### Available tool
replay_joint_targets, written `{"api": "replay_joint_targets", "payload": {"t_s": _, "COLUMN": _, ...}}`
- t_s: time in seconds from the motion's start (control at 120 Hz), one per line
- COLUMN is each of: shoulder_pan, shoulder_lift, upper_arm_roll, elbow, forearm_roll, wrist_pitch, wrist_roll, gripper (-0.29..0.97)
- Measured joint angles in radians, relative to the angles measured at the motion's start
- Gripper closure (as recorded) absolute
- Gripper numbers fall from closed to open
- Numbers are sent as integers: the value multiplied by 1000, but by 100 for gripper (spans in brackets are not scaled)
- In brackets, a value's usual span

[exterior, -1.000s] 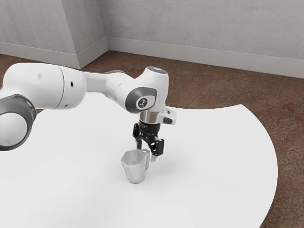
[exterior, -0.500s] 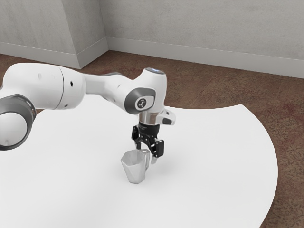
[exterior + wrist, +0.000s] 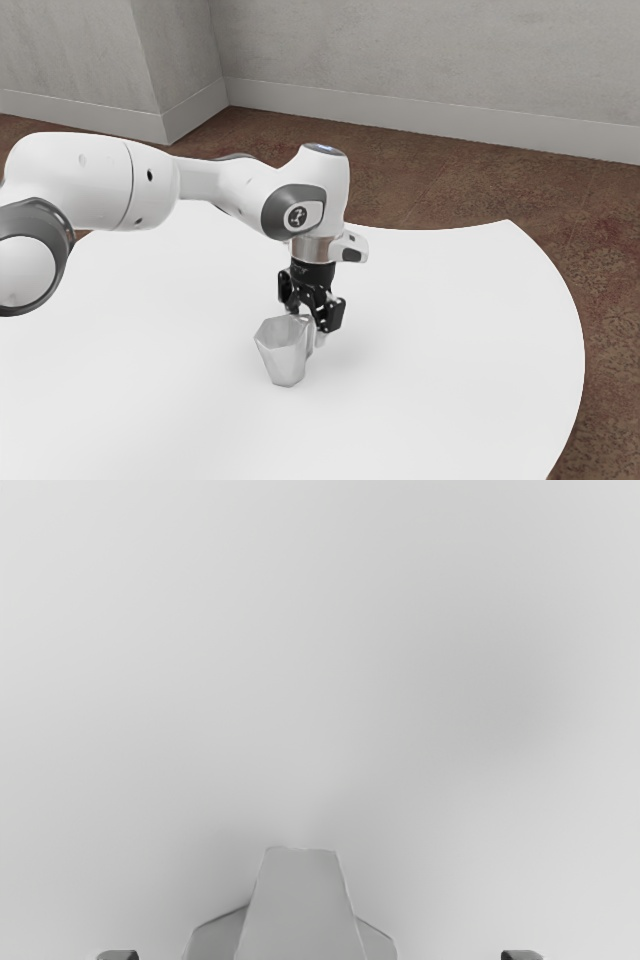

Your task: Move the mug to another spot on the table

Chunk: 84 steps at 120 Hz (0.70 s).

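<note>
A pale grey faceted mug (image 3: 282,352) stands upright on the round white table (image 3: 450,330), near its middle. My black gripper (image 3: 312,318) hangs straight down over the mug's rim on the side toward the exterior view's right, where the handle is. It is open, with one finger on each side of that edge. In the wrist view a grey part of the mug (image 3: 300,910) lies just under my hand, and my fingertips (image 3: 118,955) stand far apart on either side of it.
The white tabletop stretches bare around the mug, with its curved edge (image 3: 575,330) at the exterior view's right. Beyond it is brown floor (image 3: 470,170) and a grey wall.
My gripper has come down a little and shifted slightly toward the exterior view's left, closer to the mug's rim. The mug has not moved.
</note>
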Motion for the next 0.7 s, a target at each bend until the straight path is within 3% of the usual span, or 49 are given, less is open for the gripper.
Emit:
{"api": "replay_joint_targets", "payload": {"t_s": 0.275, "shoulder_pan": 0, "shoulder_lift": -2, "upper_arm_roll": 0, "elbow": 1, "forearm_roll": 3, "wrist_pitch": -2, "wrist_roll": -6, "gripper": 52}}
{"api": "replay_joint_targets", "payload": {"t_s": 0.7, "shoulder_pan": 0, "shoulder_lift": -17, "upper_arm_roll": -1, "elbow": 19, "forearm_roll": 20, "wrist_pitch": -81, "wrist_roll": -19, "gripper": 59}}
